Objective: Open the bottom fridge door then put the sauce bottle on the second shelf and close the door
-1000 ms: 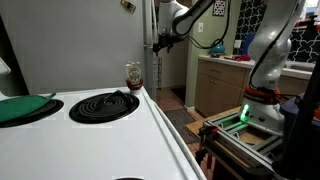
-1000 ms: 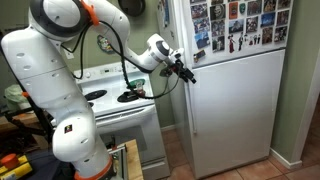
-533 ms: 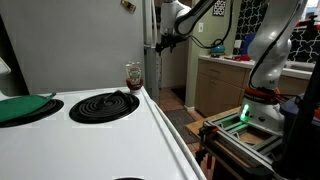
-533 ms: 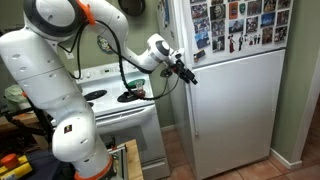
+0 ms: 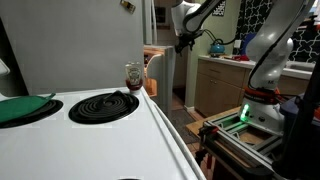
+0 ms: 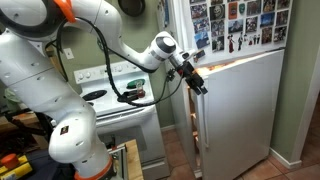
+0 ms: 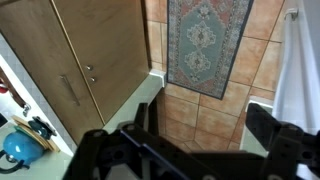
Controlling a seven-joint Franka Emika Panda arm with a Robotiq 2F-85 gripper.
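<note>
The bottom fridge door stands ajar, with warm light showing in the gap along its left edge. Its edge also shows in an exterior view. My gripper is at that left edge, high on the door, and it also shows past the fridge in an exterior view. In the wrist view the fingers are spread wide over the tiled floor, with the white door by the right finger. The sauce bottle stands upright at the far corner of the stove top, away from the gripper.
The white stove with a coil burner stands beside the fridge. The upper fridge door is covered with photos. Wooden cabinets face the fridge. A patterned rug lies on the tiles.
The bottom fridge door has swung from shut to ajar, showing light inside. My gripper has moved outward with the door's edge. The bottle has not moved.
</note>
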